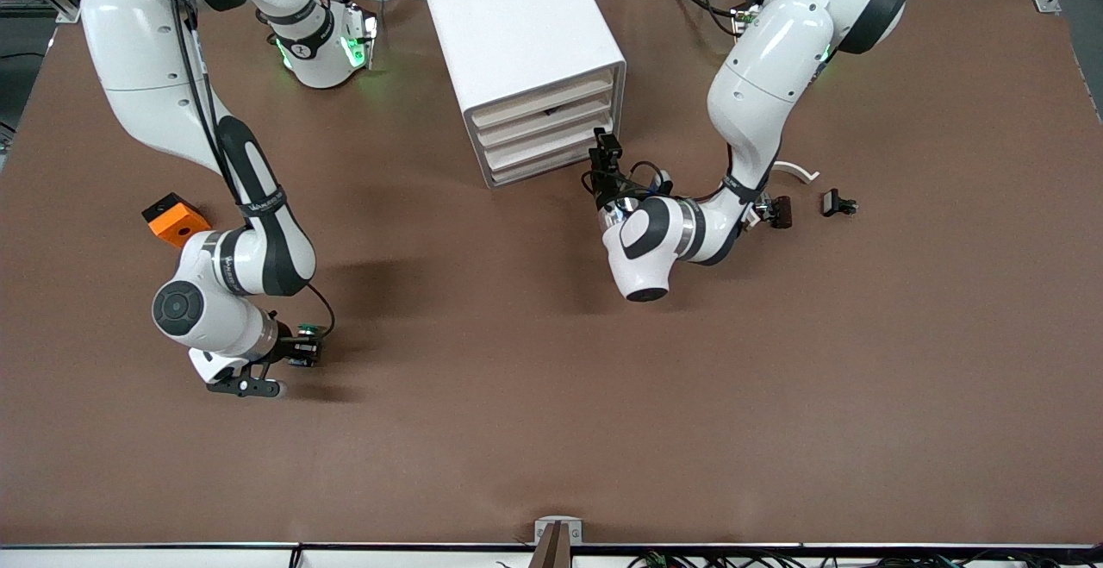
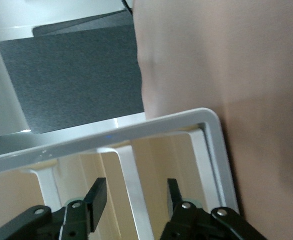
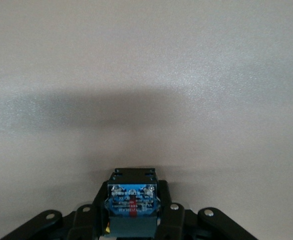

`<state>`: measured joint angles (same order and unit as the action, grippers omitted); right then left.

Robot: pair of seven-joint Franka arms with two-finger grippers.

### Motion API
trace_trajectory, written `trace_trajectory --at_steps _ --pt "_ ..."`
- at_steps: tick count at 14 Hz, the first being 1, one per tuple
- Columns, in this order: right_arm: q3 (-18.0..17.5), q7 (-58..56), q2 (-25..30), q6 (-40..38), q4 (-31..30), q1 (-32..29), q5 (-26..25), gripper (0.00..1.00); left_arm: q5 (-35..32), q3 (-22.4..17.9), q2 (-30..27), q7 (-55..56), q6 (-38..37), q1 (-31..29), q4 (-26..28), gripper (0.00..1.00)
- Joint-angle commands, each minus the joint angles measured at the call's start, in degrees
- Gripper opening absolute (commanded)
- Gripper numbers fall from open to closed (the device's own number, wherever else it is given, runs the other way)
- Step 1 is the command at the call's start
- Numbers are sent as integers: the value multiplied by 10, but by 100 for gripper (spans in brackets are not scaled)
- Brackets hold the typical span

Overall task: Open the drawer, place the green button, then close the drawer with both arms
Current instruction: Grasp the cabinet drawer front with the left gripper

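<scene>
While the left gripper [image 1: 606, 147] hangs spread-fingered before the white boxy cabinet's [image 1: 523, 59] cream-fronted drawers [image 1: 551, 139], seemingly ready to pull one, the right gripper [image 1: 297, 354] clamps the small green-capped button [image 1: 305, 332] above the brown table [image 1: 551, 396].

Arm shells: the left arm [image 1: 758, 94] and the right arm [image 1: 164, 59] are glossy white, rounded, bulky.
Joints: black bands at the elbows and wrists; a silver ring on the left arm's wrist.
Cables: thin black leads run along both arms.
Lights: green glow at the right arm's base.
Left gripper [image 2: 136, 200]: black fingers, linkage with silver screws.
Right gripper [image 3: 131, 212]: black linkage, silver screws.
</scene>
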<state>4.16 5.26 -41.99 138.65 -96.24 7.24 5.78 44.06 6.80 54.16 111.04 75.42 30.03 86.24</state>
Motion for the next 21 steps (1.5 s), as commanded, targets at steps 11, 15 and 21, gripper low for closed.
trace_trajectory --at_steps 11,15,21 --pt "-1 39 1 -38 36 -1 9 0 23 9 9 4 -7 17 8 15" --pt "-1 53 2 -39 37 -5 10 0 21 6 8 3 -8 9 3 15" --pt "-2 125 6 -44 41 8 10 0 19 4 7 4 -7 -21 -15 18"
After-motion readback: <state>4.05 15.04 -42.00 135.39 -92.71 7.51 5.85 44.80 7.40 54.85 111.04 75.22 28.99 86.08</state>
